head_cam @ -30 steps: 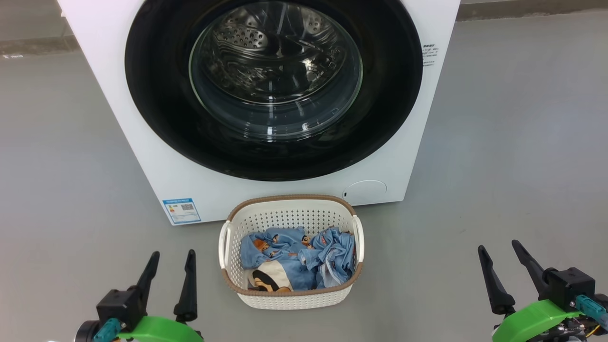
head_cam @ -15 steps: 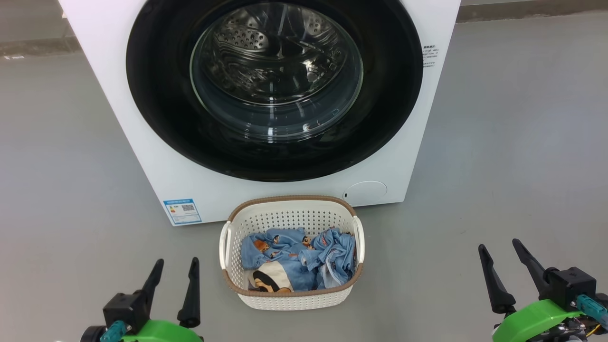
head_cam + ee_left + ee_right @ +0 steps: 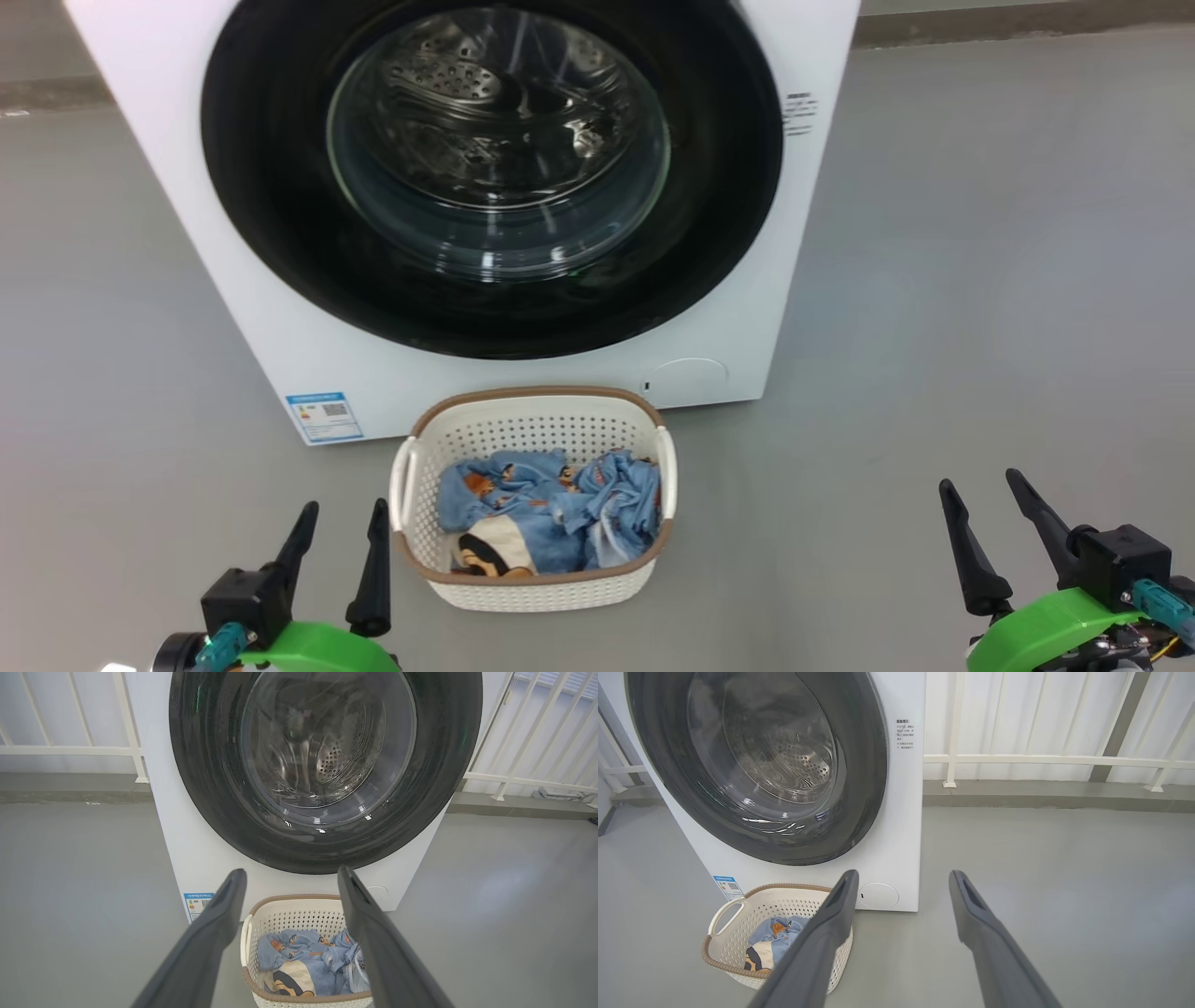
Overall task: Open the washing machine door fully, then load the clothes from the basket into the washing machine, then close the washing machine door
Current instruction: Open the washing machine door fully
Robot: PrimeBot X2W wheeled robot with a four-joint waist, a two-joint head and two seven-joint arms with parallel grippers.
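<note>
Two grippers appear in the head view, each with long dark tapered fingers set apart and holding nothing. The left gripper (image 3: 343, 523) is just beside the basket's left side. The right gripper (image 3: 980, 490) is well apart from it, over bare floor.

The washing machine (image 3: 271, 355), smooth and white, stands on the matt grey floor (image 3: 980, 280). The washing machine door (image 3: 252, 187) is shut; its wide glossy black rim rings a bulging clear glass bowl, and the perforated steel drum is visible behind it. A blue sticker (image 3: 324, 416) sits at the front's lower left corner and a round flap (image 3: 689, 378) at its lower right.

The basket (image 3: 532, 429) is cream perforated plastic, a rounded rectangle with a brown woven-look rim. It stands on the floor just before the machine's front. The clothes (image 3: 560, 509) lie crumpled inside, light blue with printed figures.

Left wrist view: the spread fingers frame the basket, and a white railing (image 3: 70, 750) runs behind the machine.

Right wrist view: the fingers are spread over bare floor, with the basket at lower left.
</note>
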